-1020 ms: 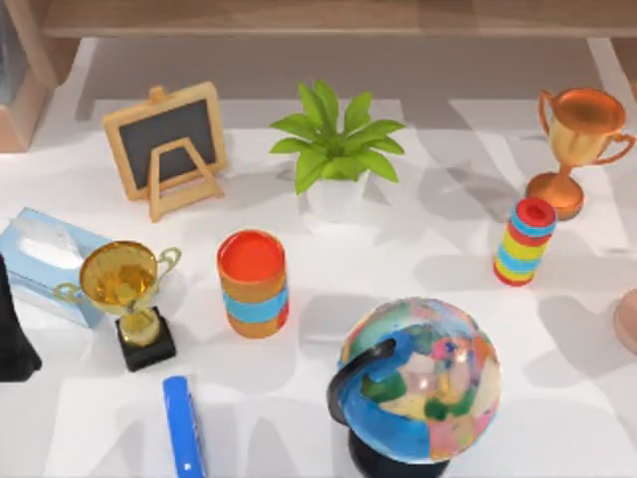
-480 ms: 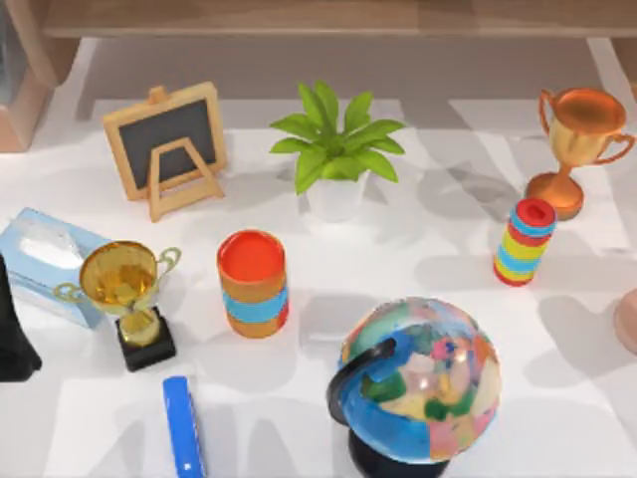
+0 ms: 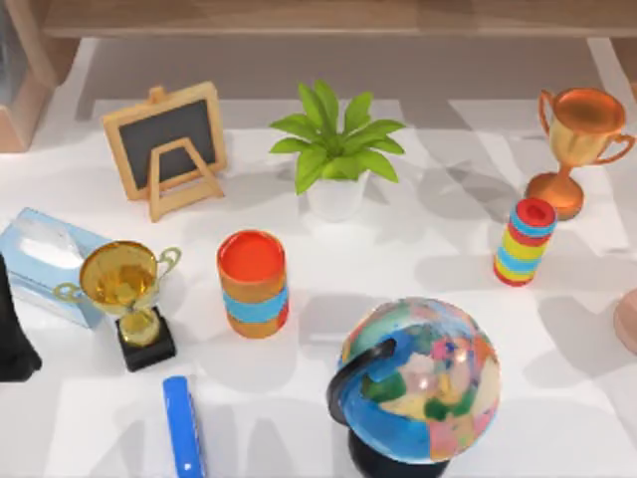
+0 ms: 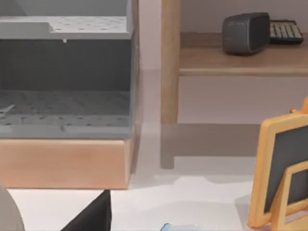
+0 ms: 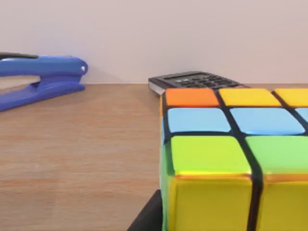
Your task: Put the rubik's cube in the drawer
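The rubik's cube is sitting on a wooden shelf directly before the right wrist camera, a calculator and blue stapler lying behind it. Whether the right fingers are open or closed cannot be told. The left wrist camera is facing the grey drawer, standing open; the left fingers' state cannot be told.

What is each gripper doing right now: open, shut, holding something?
Left gripper: cannot be told; its wrist view faces the open drawer.
Right gripper: cannot be told; the rubik's cube sits close before its wrist camera on a wooden surface.
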